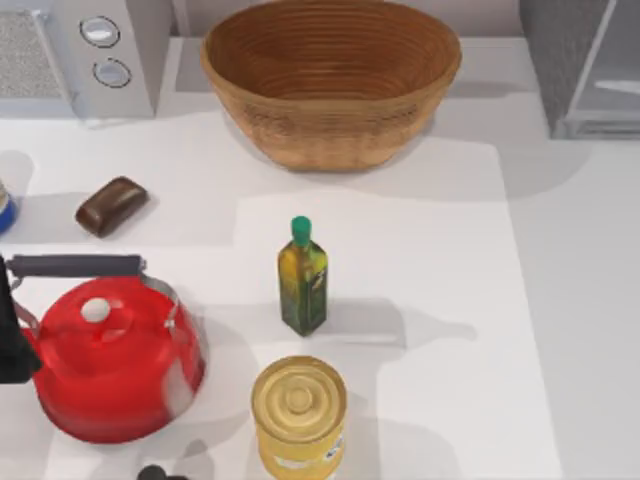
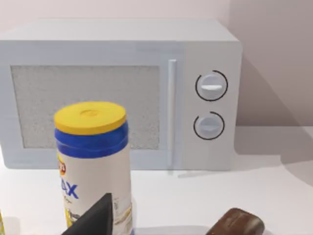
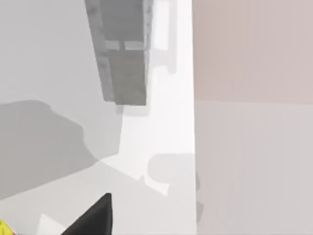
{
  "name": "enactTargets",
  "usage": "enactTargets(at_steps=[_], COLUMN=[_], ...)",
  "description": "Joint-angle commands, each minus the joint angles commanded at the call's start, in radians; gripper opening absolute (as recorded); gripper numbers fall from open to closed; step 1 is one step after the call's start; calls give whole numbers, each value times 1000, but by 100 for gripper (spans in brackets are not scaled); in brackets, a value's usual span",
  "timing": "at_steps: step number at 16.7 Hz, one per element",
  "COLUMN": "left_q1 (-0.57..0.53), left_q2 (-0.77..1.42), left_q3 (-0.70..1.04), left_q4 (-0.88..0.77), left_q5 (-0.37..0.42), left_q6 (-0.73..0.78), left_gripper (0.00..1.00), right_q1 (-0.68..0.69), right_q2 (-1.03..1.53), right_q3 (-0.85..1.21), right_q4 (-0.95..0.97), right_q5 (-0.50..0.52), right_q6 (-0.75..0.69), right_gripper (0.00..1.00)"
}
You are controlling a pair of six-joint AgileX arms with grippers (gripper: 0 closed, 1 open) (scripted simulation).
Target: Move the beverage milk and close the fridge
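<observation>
On the table seen from above, the fridge [image 1: 575, 60] stood at the far corner at about 2 o'clock, dark grey, with its lighter framed door [image 1: 612, 85] on its right side. We could not judge how far that door stood open. A woven basket [image 1: 330, 80] sat at 12 o'clock and the light grey microwave [image 1: 75, 50] at 10 o'clock. The oil bottle [image 1: 303, 280] stood upright near the centre, with the yellow tin can [image 1: 298, 410] just beyond it toward 6 o'clock. The red kettle [image 1: 110, 365] was at 8 o'clock and a brown bar [image 1: 110, 205] at 9 o'clock. Our left gripper [image 2: 95, 220] faced the microwave, close behind a yellow-lidded canister [image 2: 93, 161]. Our right gripper [image 3: 95, 218] looked across pale tabletop toward the fridge. We could not tell the state of either claw.
</observation>
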Motion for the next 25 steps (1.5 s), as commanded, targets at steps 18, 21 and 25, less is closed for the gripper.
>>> enactTargets(at_steps=[18, 21, 25], left_q1=[0, 0, 0], left_q2=[0, 0, 0], left_q3=[0, 0, 0], left_q4=[0, 0, 0], left_q5=[0, 0, 0], left_q6=[0, 0, 0], left_gripper=[100, 100, 100], right_q1=[759, 850, 874], right_q2=[17, 16, 16], right_q3=[-26, -30, -31], right_q4=[1028, 1147, 1175], right_q5=[161, 186, 192], right_q6=[1248, 1369, 1398], right_gripper=[100, 100, 100])
